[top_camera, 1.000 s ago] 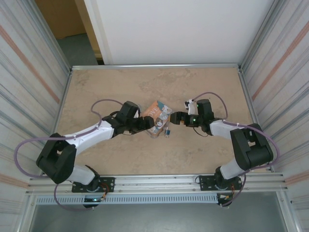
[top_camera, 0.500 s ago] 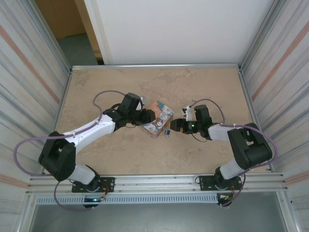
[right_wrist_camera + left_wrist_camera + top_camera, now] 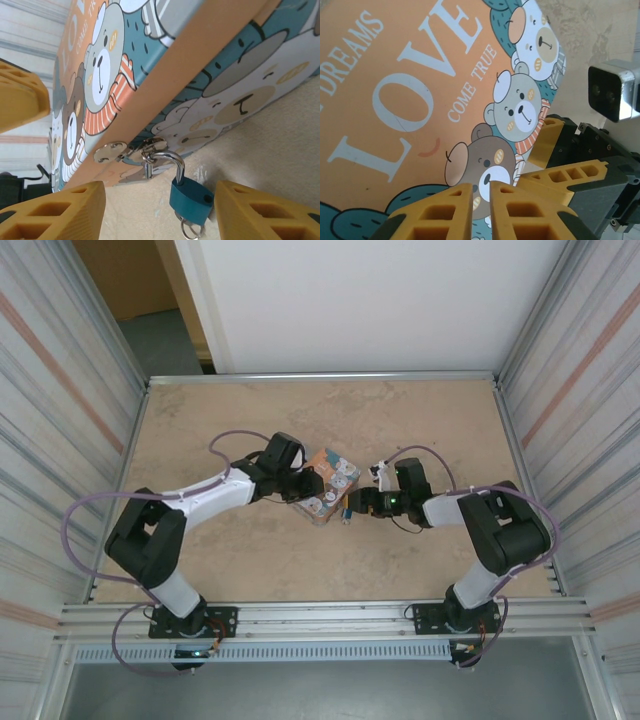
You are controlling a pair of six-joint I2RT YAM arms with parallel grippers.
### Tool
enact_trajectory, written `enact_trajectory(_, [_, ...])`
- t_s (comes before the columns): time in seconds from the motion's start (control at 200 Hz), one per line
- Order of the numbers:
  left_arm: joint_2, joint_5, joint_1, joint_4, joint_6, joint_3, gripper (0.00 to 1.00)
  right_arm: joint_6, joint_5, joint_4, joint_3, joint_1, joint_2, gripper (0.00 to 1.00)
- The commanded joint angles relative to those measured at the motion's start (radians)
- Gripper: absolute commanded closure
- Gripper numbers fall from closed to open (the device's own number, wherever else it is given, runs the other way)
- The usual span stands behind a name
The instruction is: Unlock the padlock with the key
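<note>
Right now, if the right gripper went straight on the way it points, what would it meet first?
Probably the padlock, hanging off the box between the right gripper's open fingers. The box wall lies just behind it, though depth is unclear.

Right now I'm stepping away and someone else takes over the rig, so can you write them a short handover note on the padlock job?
The left gripper has its fingers almost together, holding nothing, over the lid of the LOVE box.
The right gripper is open, one of its fingers on each side of the padlock, not gripping it.
The padlock hangs by its shackle from the hasp on the box's side and looks locked.
The key is not clearly visible; a small metal ring shows under the padlock's body.
Done: right arm lined up on the lock.
Left: locate the key, turn it, free the shackle.
</note>
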Motion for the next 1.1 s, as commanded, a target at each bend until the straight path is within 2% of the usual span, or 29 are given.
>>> enact_trajectory(0.0, [0.022, 0.011, 0.006, 0.000, 0.026, 0.028, 0.85, 0.011, -0.033, 0.070, 0.027, 0.009, 0.036, 0.44])
enact_trajectory(0.491, [0.049, -0.005, 0.014, 0.001, 0.027, 0.007, 0.88, 0.017, -0.098, 0.172, 0.042, 0.025, 0.147, 0.57])
enact_trajectory(1.092, [0.045, -0.007, 0.015, -0.001, 0.026, 0.003, 0.89, 0.013, -0.109, 0.197, 0.004, 0.019, 0.097, 0.78])
